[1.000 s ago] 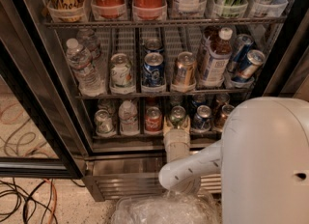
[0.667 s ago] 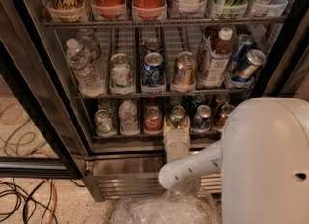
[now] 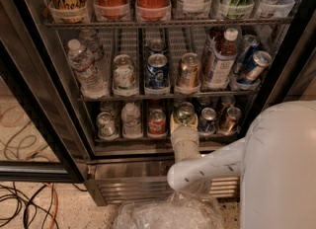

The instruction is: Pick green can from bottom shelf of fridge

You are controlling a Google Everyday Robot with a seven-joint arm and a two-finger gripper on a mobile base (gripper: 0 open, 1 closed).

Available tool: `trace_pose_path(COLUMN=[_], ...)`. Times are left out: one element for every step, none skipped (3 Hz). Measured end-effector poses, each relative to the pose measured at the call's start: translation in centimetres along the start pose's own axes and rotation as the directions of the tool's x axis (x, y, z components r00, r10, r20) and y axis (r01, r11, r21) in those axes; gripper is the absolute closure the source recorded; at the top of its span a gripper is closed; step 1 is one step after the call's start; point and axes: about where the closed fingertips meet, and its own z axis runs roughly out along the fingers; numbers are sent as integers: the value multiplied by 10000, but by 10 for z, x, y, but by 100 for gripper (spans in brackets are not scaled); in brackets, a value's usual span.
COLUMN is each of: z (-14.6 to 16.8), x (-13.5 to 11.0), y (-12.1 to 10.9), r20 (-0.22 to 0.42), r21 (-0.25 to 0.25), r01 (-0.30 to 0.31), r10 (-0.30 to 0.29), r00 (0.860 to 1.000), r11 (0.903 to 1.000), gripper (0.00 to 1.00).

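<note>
Your end effector [image 3: 184,122] sits at the green can [image 3: 185,110], which is lifted just off a middle lane of the bottom shelf [image 3: 129,139] of the fridge [image 3: 132,189], close to the shelf's front edge. The arm [image 3: 185,146] hides the can's body, and only its shiny top shows above. But the end effector is closed on the can, not merely around it.

The hold is your main risk: pull back on a loose one and the can likely tips or slips out onto the surface. The red can [image 3: 157,123] stands just beside it on one side and a dark can [image 3: 208,120] on the other, so any sideways drift on the way out could knock a neighbour over. Lift too little and the can's base may catch the shelf's front edge. Lift too much and its top may strike the rack above [image 3: 163,95].
</note>
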Motion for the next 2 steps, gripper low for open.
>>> trace_pose_path(z=[-12, -38], x=[-24, -27], y=[1, 0], r20=[74, -339], r21=[-354, -1272], r01=[-124, -324], r10=[126, 283], r00=[9999, 9990], r11=[9993, 9914], gripper=[100, 100])
